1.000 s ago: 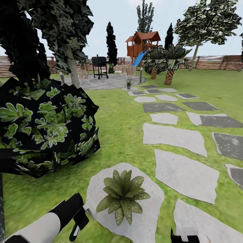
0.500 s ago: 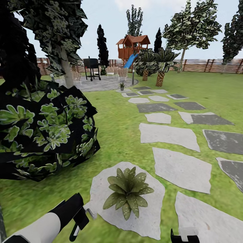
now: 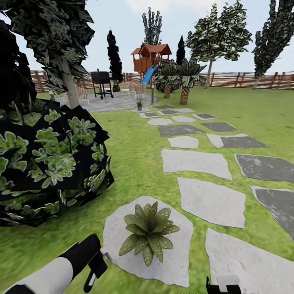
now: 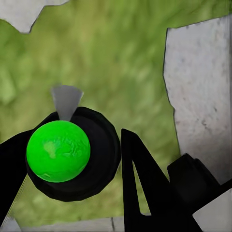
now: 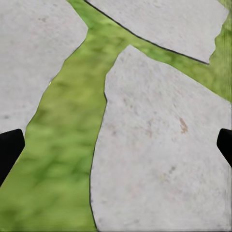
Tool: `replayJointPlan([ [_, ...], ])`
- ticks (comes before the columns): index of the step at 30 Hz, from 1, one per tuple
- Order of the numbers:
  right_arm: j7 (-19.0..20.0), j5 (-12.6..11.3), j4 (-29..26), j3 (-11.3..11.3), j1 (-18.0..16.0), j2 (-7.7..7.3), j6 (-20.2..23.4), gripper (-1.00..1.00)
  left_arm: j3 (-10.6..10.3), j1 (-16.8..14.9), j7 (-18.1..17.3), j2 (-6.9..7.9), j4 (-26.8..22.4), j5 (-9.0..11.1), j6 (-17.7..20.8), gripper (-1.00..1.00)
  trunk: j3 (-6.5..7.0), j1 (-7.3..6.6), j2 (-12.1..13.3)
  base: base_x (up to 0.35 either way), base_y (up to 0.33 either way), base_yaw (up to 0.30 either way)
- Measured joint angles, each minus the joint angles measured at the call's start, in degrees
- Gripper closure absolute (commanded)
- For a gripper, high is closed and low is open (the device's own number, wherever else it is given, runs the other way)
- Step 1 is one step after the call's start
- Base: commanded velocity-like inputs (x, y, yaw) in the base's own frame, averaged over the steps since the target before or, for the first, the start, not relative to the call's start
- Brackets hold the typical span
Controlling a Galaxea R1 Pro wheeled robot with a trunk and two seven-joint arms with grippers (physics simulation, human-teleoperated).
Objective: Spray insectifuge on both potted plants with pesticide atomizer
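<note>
Green lawn [image 3: 139, 163] with grey stepping stones. Nearer speckled green rosette plant [image 3: 149, 232] sits mid-stone; second plant [image 3: 139, 104] far off, at the paved patio's edge. Left gripper [image 4: 82, 159] clamps a dark bottle with bright green cap [image 4: 58, 151], likely the atomizer, ready for spraying. Right gripper [image 5: 116, 145] fingers wide apart, empty. No writing legible.

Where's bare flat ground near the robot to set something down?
Bare: the pale stepping stones right of the near potted plant, grass strips between them; one lies under the right gripper. Crowded: the plant's own stone, and the black-backed leafy bush on the left.
</note>
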Motion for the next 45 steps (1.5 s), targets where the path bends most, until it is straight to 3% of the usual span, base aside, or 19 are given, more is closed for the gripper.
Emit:
replayJointPlan([
  [9, 0.01, 0.00, 0.01, -0.01, 0.00, 0.00, 0.01, -1.00, -0.10, 0.08, 0.11, 0.37, 1.53, -0.14, -0.04, 1.00, 0.16, 0.00, 0.00, 0.000, 0.046, -0.219],
  [25, 0.02, 0.00, 0.02, -0.01, -0.01, 0.00, 0.01, -1.00, -0.11, 0.09, 0.14, 0.54, 1.60, -0.18, -0.02, 1.00, 0.16, 0.00, 0.00, 0.000, 0.138, -0.014],
  [35, 0.01, -0.02, 0.02, -0.01, -0.01, 0.00, 0.00, -1.00, 0.06, 0.09, -0.06, 0.45, 0.98, -0.12, -0.67, 1.00, 0.16, 0.00, 0.00, 0.051, 0.195, -0.222],
  [38, 0.00, -0.04, 0.01, -0.01, -0.01, 0.01, 0.00, -1.00, -0.07, -0.44, -0.31, 1.04, 0.66, -0.37, -1.07, 1.00, 0.16, 0.00, 0.00, 0.005, 0.008, -0.024],
  [40, 0.02, -0.01, 0.02, -0.01, -0.01, -0.04, 0.00, -1.00, -0.13, -0.89, -0.56, 2.44, 0.53, -0.36, -1.19, 1.00, 0.16, 0.00, 0.00, 0.001, 0.002, -0.004],
  [42, 0.06, -0.01, 0.03, -0.01, -0.01, -0.07, 0.00, -1.00, -0.13, -1.03, -0.69, 2.88, 0.12, -0.08, -1.11, 1.00, 0.16, 0.00, 0.00, 0.000, 0.000, -0.001],
  [45, 0.09, 0.00, 0.03, -0.01, -0.01, -0.10, 0.00, -1.00, -0.30, -1.10, -3.30, 3.13, -3.03, -0.31, -0.84, 1.00, 0.16, 0.00, 0.00, 0.000, 0.000, 0.000],
])
